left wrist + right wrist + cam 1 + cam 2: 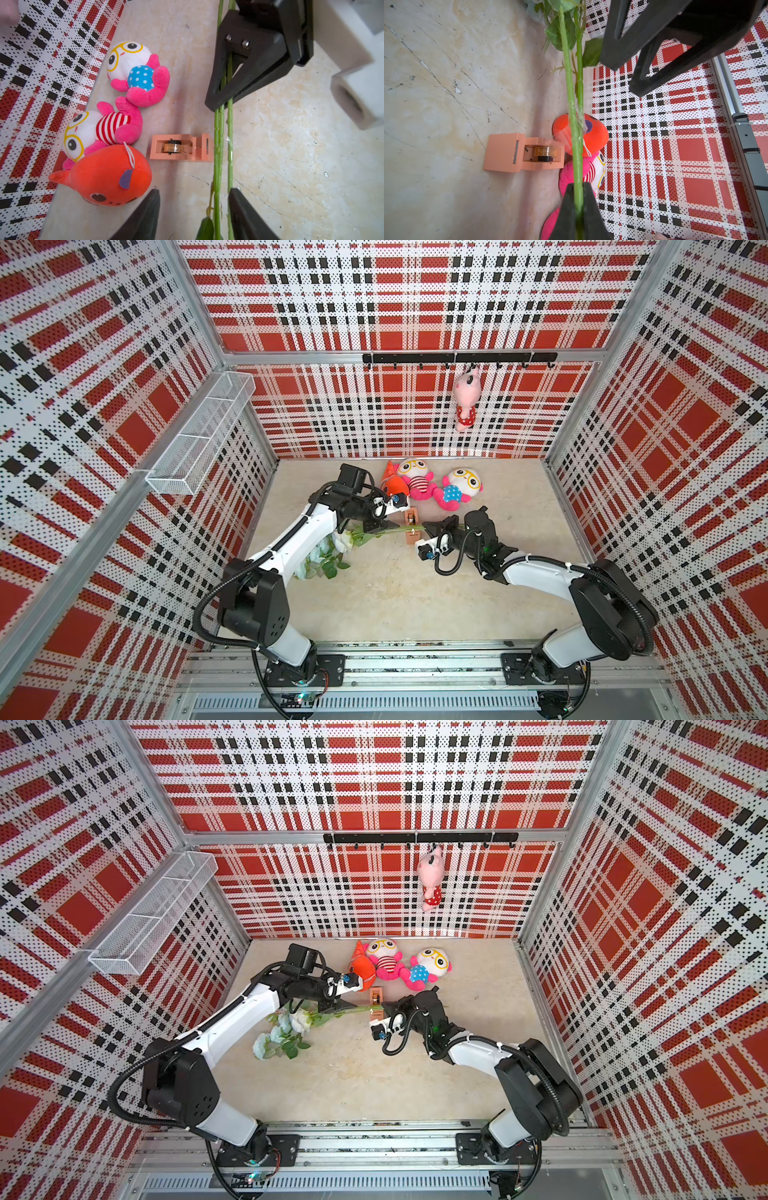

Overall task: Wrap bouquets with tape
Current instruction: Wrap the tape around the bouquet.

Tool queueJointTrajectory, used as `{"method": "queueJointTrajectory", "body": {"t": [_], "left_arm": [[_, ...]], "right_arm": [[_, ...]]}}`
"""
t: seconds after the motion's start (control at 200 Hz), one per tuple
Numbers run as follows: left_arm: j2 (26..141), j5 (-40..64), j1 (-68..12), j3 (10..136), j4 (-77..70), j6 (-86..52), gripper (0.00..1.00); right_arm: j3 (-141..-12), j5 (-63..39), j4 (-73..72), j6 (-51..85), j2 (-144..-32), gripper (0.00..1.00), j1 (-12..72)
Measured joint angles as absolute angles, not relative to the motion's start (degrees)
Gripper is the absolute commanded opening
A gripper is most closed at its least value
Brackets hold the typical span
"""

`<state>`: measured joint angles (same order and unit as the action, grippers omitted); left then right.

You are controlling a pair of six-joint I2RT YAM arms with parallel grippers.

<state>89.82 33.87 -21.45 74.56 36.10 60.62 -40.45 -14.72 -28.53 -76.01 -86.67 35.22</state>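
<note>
Stems stretched over the tape, mid-wrap
Right pincer (578, 207) clenches the bouquets (572, 99) above the tape (521, 152); left pincer (194, 209) released, straddling them; best kept taut while winding

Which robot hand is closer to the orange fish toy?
Left. The left gripper sits just in front of the orange fish toy; the right gripper is farther, past the tape dispenser.

A peach block-shaped plastic tape dispenser (180, 148) carries an amber roll. Thin stems (576, 145) are green. Red, white and black plaid panels (415, 290) wall a mottled beige stone-look surface (395, 597). Matte fingers (245, 212) are black.
</note>
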Motion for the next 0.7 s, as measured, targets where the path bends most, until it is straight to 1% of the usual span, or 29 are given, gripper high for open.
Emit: {"method": "queueJointTrajectory", "body": {"t": [0.055,0.205,0.486,0.556,0.626,0.701], "left_arm": [[89.38,33.89,-22.00,73.73,35.55,60.62,0.63],[90.15,32.47,-23.24,70.43,35.05,60.20,0.64],[95.81,28.91,-23.31,71.94,34.81,59.09,0.63],[96.42,28.03,-23.42,73.03,34.72,58.78,0.58],[97.49,27.53,-23.59,74.52,35.14,58.78,0.49],[98.50,27.57,-23.66,75.50,35.97,59.07,0.36]], "right_arm": [[-40.45,-14.63,-28.56,-76.03,-86.65,0.00,35.24],[-40.45,-14.55,-28.58,-76.03,-86.67,0.00,35.24],[-40.45,-14.50,-28.62,-76.03,-86.67,0.00,35.51],[-40.45,-14.48,-28.60,-76.03,-86.67,0.00,35.53],[-40.45,-14.17,-28.64,-76.01,-86.67,0.00,35.57],[-40.45,-13.43,-28.77,-76.01,-86.67,0.00,35.57]]}}
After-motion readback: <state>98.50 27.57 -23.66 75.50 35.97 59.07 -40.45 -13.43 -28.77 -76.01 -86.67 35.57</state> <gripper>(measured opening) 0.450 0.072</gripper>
